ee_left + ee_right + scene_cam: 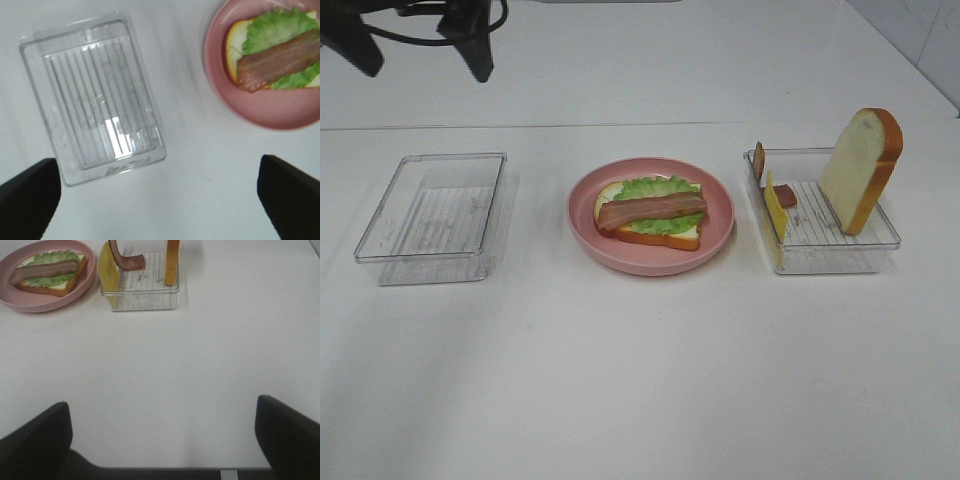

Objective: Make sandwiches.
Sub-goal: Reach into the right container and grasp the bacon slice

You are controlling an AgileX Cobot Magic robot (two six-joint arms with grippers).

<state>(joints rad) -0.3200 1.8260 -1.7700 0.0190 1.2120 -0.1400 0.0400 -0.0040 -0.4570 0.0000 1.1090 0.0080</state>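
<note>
High overview; wrist views, shared plate (650, 263)

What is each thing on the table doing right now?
sandwich: unfinished, no top bread, on pink plate
bread slice: standing on edge in right tray
cheese: leaning on that tray's wall
spare bacon: in right tray
left tray: empty
left gripper: fingers open
right gripper: fingers open

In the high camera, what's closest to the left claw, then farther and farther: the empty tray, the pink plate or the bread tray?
1. Empty tray: left side, same side as the left claw.
2. Pink plate: middle.
3. Bread tray: far right.
</note>
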